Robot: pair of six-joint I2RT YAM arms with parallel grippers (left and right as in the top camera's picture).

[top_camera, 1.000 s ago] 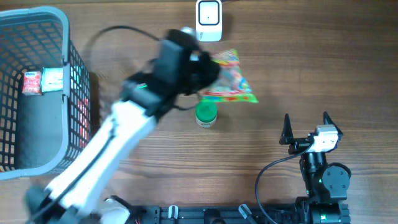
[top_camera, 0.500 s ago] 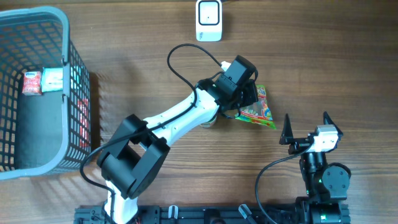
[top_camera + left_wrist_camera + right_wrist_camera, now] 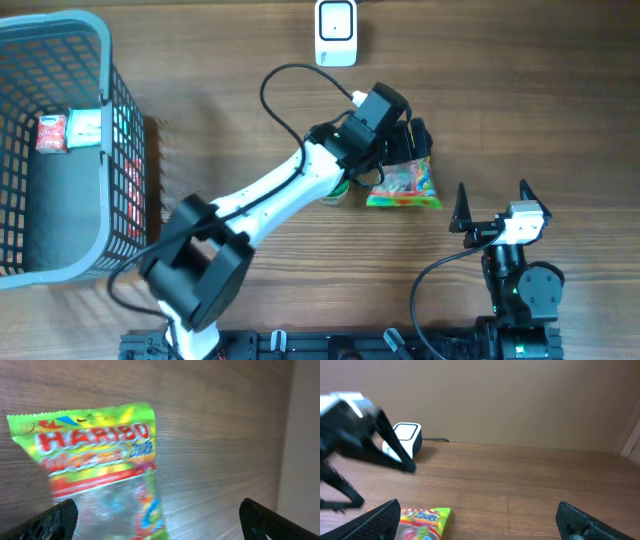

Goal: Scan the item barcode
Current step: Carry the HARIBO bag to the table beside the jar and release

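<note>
Currently the colourful Haribo candy bag (image 3: pixel 405 187) lies flat on the wooden worktop (image 3: pixel 540 100), lengthwise near-to-far, header away from the robot; the left pincer (image 3: pixel 161 519) and the right pincer (image 3: pixel 493 190) both gape.

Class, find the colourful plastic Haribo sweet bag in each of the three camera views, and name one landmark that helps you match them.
Overhead: the colourful plastic Haribo sweet bag lies flat, just right of centre.
Left wrist: the bag is left of centre, logo at the top.
Right wrist: the bag is at the bottom left, cut off by the edge.
Landmark: the white scanner box, in the overhead and right wrist views only.
</note>
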